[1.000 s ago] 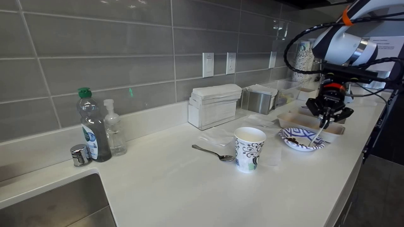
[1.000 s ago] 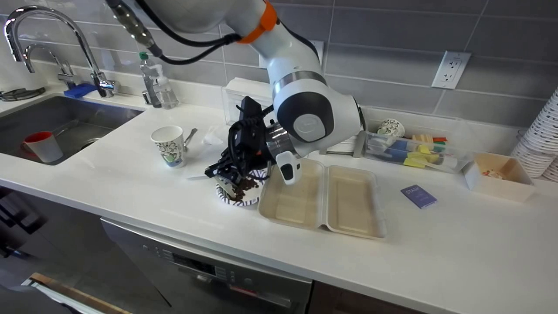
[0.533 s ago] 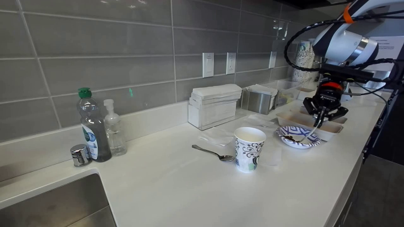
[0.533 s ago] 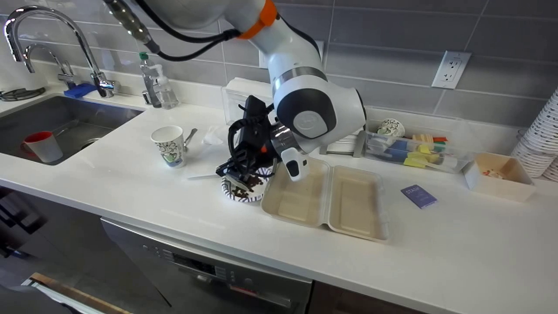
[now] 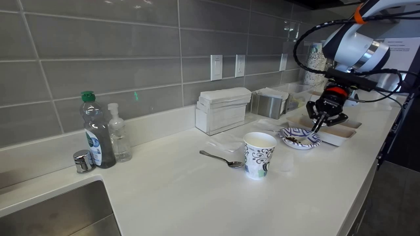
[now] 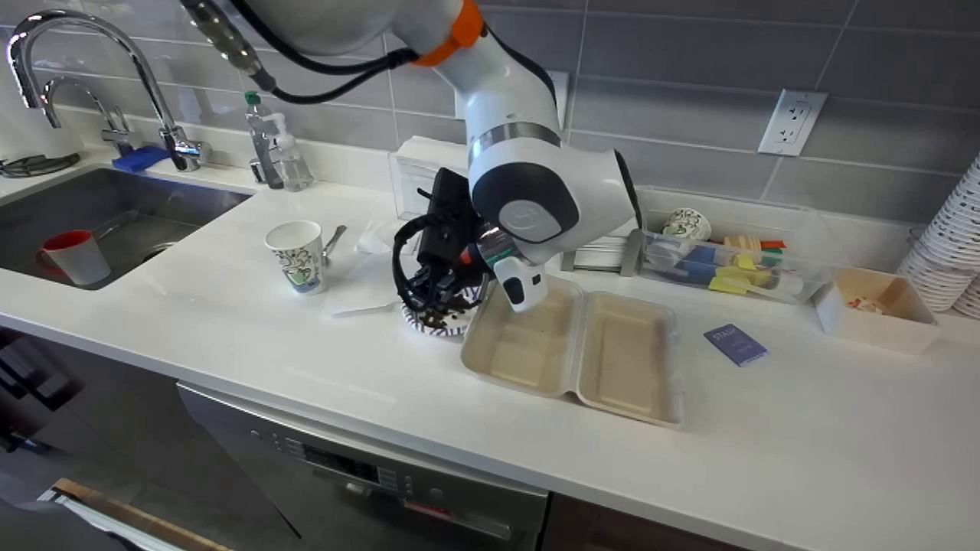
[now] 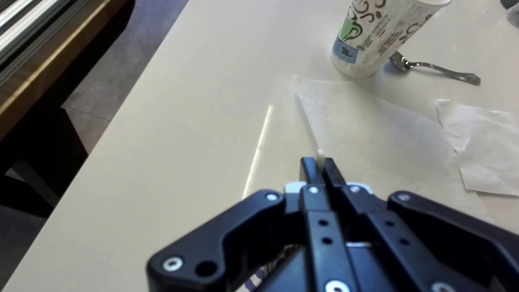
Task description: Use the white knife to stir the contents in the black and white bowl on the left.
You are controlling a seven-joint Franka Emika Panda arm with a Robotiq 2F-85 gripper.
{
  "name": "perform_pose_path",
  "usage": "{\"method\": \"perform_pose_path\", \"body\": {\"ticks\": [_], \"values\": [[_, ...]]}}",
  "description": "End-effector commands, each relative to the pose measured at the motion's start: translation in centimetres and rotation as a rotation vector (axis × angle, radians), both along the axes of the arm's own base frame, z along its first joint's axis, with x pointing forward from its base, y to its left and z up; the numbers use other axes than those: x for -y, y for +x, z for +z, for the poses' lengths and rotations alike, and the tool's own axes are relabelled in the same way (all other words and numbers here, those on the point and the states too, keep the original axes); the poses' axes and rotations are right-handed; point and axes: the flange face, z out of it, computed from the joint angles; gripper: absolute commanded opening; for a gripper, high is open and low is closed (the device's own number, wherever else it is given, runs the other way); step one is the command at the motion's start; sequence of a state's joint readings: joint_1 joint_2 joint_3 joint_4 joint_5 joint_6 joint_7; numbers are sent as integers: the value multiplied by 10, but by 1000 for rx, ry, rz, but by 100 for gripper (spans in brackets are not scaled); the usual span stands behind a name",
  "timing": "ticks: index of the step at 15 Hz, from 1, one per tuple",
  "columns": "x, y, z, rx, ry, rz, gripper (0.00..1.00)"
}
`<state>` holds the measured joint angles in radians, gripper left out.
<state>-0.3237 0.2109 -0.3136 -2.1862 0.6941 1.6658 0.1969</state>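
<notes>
The black and white bowl, a shallow dish with a bluish patterned rim (image 5: 290, 131), stands on the counter with brown bits in it. It also shows in an exterior view (image 6: 436, 331), partly behind my gripper, and a sliver of its rim shows in the wrist view (image 7: 254, 280). My gripper (image 5: 315, 128) is above the bowl, tilted, shut on the white knife (image 5: 309, 134). The knife slants down into the bowl; its lower end is hard to make out. In the wrist view the knife's pale end (image 7: 320, 156) sticks out between the fingertips (image 7: 322, 166).
A patterned paper cup (image 5: 259, 157) and a metal spoon (image 5: 223, 159) stand near the bowl. An open tan container (image 6: 528, 344) sits right beside the bowl. Napkins (image 7: 381, 125) lie on the counter. A napkin holder (image 5: 223, 111) stands by the wall.
The bowl has slid across the counter toward the wall, along with my gripper and the knife. The gripper has tilted more. The tan container has shifted slightly.
</notes>
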Motion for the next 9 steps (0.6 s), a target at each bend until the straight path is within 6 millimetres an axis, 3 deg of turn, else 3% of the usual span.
{"method": "perform_pose_path", "body": {"ticks": [1,9], "values": [[-11,2,-7,64,3,-2,1],[-19,9,3,204,-11,23,1]]}}
